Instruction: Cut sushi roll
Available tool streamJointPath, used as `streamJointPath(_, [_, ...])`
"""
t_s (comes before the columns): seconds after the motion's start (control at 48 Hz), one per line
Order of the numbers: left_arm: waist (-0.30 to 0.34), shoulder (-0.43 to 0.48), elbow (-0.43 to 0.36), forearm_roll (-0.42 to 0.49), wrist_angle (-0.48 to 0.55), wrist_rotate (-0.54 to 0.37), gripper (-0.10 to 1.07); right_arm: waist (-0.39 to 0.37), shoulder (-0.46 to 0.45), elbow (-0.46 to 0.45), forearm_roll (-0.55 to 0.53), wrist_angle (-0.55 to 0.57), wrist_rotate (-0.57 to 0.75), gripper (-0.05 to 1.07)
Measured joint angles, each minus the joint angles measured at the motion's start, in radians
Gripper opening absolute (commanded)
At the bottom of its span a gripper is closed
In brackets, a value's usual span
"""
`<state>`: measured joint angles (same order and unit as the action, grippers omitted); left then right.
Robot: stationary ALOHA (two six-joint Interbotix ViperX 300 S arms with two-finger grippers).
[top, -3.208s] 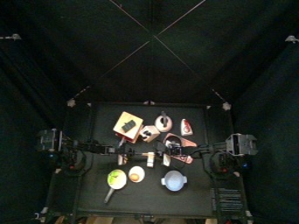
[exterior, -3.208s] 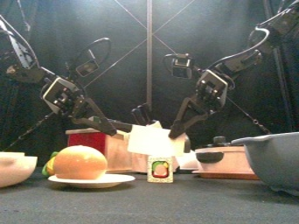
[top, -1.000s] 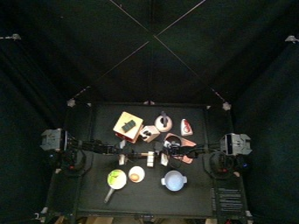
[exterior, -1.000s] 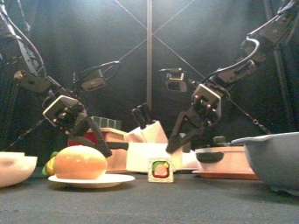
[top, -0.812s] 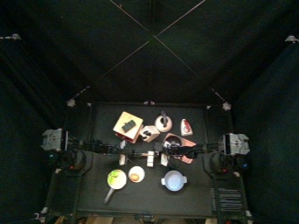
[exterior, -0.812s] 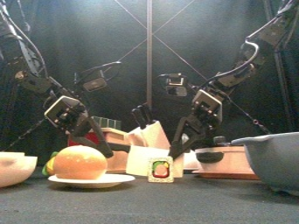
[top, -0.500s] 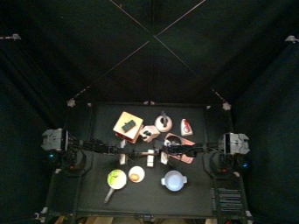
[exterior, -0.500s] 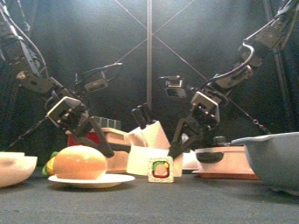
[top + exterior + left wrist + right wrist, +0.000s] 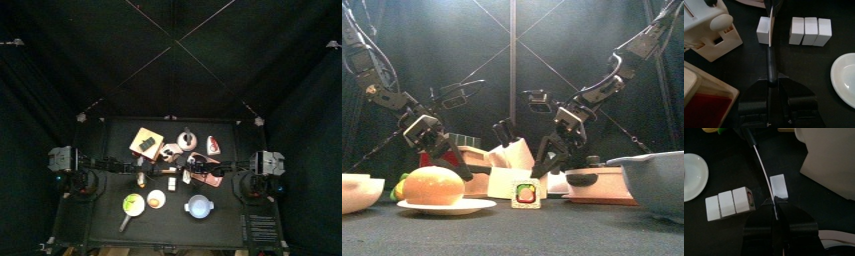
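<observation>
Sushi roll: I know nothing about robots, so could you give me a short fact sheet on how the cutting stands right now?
Roll: white sushi roll, four blocks on the black table
Cut off: single piece, lying apart
Remaining: three pieces, side by side
Knife: blade over the gap between them
Left gripper: shut on the handle
Right gripper: apparently pinching the blade's far end
Nearby: white plate, knife block
</observation>
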<state>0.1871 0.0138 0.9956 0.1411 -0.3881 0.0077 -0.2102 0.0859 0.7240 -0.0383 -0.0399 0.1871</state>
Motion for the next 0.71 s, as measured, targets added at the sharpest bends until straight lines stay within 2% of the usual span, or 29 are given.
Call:
streamJointPath(0.375, [-0.012,-0.095,0.018,0.02,0.002,0.0,0.41,0.009,-0.054,0.0,-0.006,0.006,-0.002,0.42])
streamJointPath(0.562, [-0.018,-0.109,0.032,0.02,0.0,-0.003,0.41,0.014,-0.06,0.0,-0.003,0.008,0.0,0.42])
streamJointPath(0.708, [-0.032,-0.126,0.034,0.02,0.002,-0.003,0.41,0.035,-0.081,-0.008,0.006,0.051,0.0,0.42])
